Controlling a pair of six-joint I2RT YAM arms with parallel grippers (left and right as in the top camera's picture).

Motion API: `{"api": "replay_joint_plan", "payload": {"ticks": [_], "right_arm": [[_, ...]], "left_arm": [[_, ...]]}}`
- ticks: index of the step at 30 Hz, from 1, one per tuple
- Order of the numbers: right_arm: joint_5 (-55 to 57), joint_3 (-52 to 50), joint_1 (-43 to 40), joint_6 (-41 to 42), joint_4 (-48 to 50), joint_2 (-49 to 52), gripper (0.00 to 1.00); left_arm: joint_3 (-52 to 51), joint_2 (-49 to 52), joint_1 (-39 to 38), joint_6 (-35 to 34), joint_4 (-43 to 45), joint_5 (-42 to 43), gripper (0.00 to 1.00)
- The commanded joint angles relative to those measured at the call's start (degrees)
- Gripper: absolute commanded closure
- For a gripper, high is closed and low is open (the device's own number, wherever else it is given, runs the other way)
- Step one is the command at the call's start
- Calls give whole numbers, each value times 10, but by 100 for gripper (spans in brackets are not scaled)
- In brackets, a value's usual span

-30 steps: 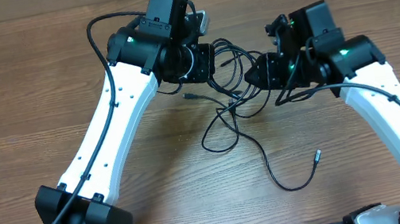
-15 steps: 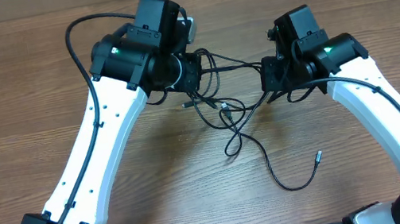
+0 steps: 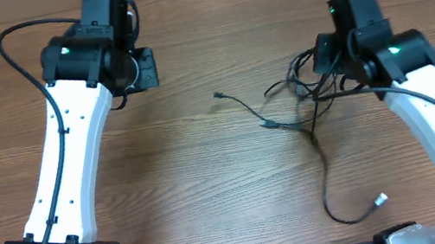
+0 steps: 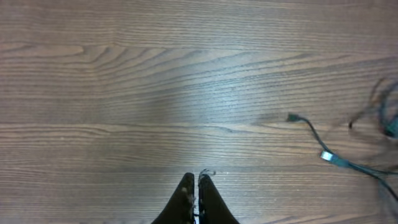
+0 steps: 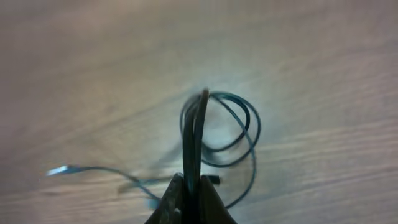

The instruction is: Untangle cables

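- The left claw [image 3: 146, 67] hangs near 10 o'clock in the overhead view, over the bare wooden bench [image 3: 210, 184]. In its own wrist view the left claw [image 4: 196, 182] is pinched fully together with nothing in it.
- One loose plug tip [image 3: 218, 96] lies near the middle, toward 12 o'clock, well apart from the left claw. The left wrist view shows that plug tip [image 4: 291, 116] at 3 o'clock.
- The cables [image 3: 308, 94] are bunched at about 2 o'clock, and one strand trails down to a second plug tip [image 3: 379, 198] near 5 o'clock.
- The right claw [image 3: 322, 54] is at the bunch's 1 o'clock edge. In its own wrist view the right claw [image 5: 191, 182] is clamped on strands of the cables [image 5: 249, 124], which loop above it.
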Motion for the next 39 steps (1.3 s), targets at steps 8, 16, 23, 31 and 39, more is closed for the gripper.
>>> {"api": "replay_joint_plan", "payload": {"ticks": [8, 16, 23, 31, 39], "right_arm": [[-455, 33, 1, -69, 176, -53, 96], [-525, 33, 1, -64, 241, -52, 96], [-382, 33, 2, -62, 120, -50, 96], [-216, 33, 2, -64, 21, -50, 94], [-184, 33, 3, -64, -13, -50, 78]], "left_arm": [[5, -17, 0, -15, 19, 120, 87], [5, -17, 0, -15, 23, 129, 85], [4, -12, -1, -13, 31, 210, 76], [-16, 19, -23, -13, 34, 234, 77], [-18, 65, -83, -38, 61, 251, 77]]}}
